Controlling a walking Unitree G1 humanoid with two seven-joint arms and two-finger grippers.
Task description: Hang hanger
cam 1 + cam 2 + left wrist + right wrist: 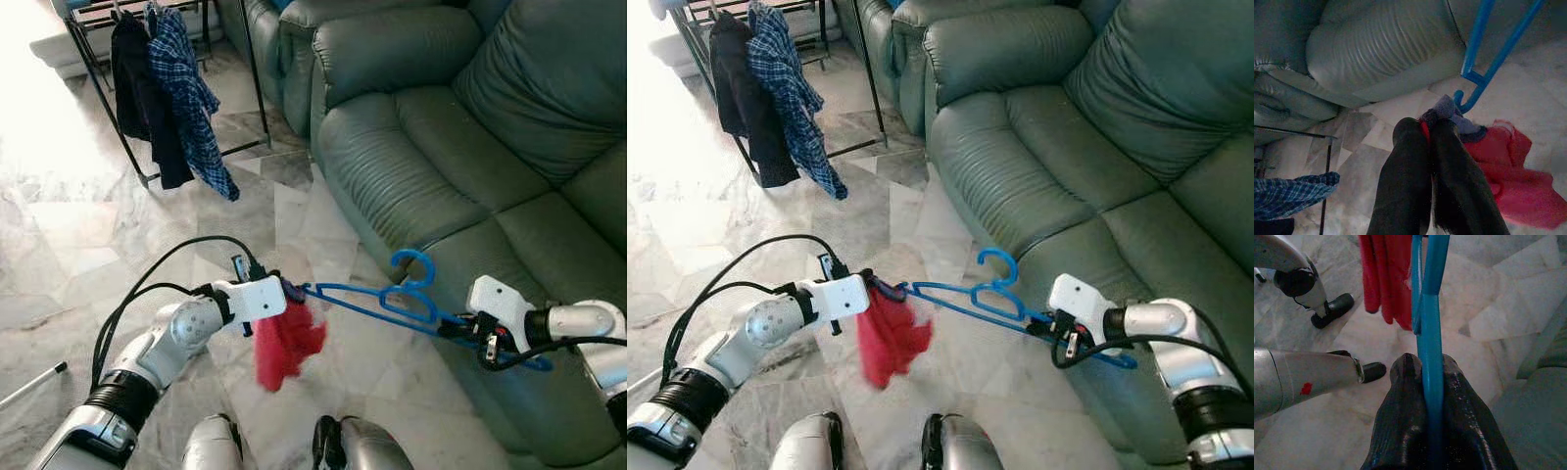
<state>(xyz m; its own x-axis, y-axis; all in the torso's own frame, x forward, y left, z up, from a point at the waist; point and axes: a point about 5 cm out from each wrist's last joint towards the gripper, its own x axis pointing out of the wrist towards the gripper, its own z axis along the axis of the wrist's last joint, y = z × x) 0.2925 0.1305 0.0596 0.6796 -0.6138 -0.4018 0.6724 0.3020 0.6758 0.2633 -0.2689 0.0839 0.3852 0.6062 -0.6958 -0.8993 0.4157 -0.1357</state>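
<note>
Green sofa on my right, both my arms stretched forward over the marble floor. My right gripper clamps the blue hanger, held level between my arms; my left gripper pinches the red garment at the hanger's far end.

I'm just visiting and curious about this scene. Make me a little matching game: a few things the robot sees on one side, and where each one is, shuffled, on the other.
Things:
1. blue hanger
2. red garment
3. plaid shirt
4. green sofa

Places:
A. draped on the black rack in the far corner
B. along the robot's right side
C. pinched at its collar by the left gripper
D. held across between both arms, one end clamped in the right gripper

Pairs: 1-D, 2-C, 3-A, 4-B
</note>
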